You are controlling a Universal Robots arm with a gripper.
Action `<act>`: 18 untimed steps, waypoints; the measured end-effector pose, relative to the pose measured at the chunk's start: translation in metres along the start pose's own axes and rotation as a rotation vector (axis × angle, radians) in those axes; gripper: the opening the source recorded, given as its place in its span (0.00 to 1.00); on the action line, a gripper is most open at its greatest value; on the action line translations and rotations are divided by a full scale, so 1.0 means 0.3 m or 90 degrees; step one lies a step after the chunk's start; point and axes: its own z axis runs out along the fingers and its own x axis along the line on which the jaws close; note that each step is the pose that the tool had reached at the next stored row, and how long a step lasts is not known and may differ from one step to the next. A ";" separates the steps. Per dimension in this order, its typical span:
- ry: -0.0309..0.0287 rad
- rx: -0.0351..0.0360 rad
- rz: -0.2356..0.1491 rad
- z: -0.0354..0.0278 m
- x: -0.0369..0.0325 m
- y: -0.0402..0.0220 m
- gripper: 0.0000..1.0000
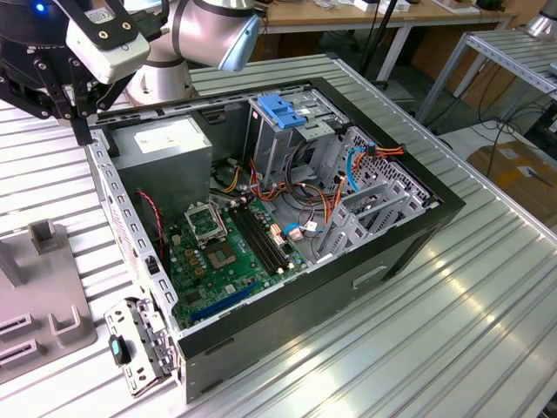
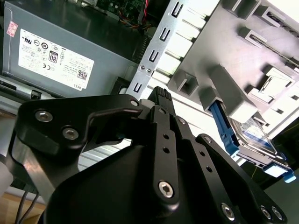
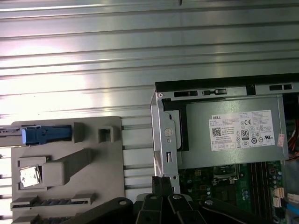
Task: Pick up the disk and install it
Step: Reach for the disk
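The disk (image 2: 254, 133) is a silver plate in a bright blue rail. It stands on edge in a slot of the grey fixture (image 2: 243, 51). In the first wrist view the disk (image 3: 46, 134) appears edge-on as a blue strip at the fixture's (image 3: 93, 186) far corner. My gripper (image 1: 83, 135) hangs above the open computer case's rear wall, beside the power supply (image 1: 165, 144). In both wrist views the gripper (image 2: 161, 93) (image 3: 162, 181) is shut with nothing in it, a short way from the disk.
The open computer case (image 1: 418, 222) lies on a ribbed metal table (image 1: 418, 348). Inside are a motherboard (image 1: 222, 252), loose cables (image 1: 305, 222) and a metal drive cage topped with blue clips (image 1: 283, 109). The grey fixture (image 1: 52, 322) sits at the exterior view's left.
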 end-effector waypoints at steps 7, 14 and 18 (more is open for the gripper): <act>0.0000 0.0000 0.000 0.000 0.017 -0.001 0.11; 0.0000 0.0000 0.000 -0.001 0.028 -0.002 0.11; 0.0000 0.0000 0.000 -0.001 0.030 -0.002 0.11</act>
